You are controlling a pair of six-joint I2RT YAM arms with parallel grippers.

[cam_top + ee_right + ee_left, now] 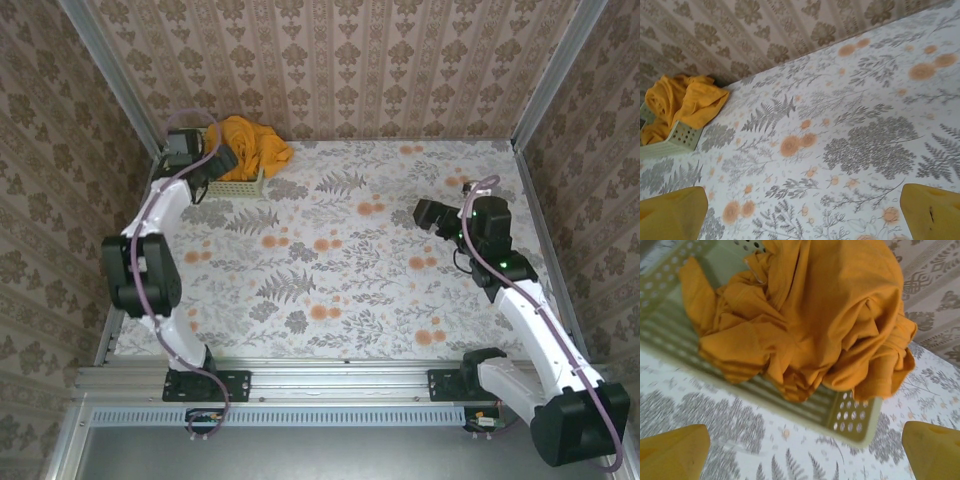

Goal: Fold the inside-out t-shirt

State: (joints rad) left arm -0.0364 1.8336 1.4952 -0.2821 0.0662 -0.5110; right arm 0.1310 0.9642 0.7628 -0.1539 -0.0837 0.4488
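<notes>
The inside-out t-shirt (256, 144) is a crumpled orange-yellow heap spilling out of a pale green mesh basket (236, 187) at the table's far left corner. My left gripper (214, 162) hovers at the basket's left side, open. In the left wrist view the t-shirt (810, 315) bulges over the basket's rim (860, 422), and my left gripper (804, 456) holds nothing between its yellow fingers (675, 452). My right gripper (432, 215) is open above the right half of the table, far from the shirt. From there the t-shirt (685, 100) and basket (682, 137) lie at far left.
A floral tablecloth (340, 270) covers the table. Patterned walls (340, 70) close in the back and both sides, with metal rails at the corners. The basket sits tight against the back left corner.
</notes>
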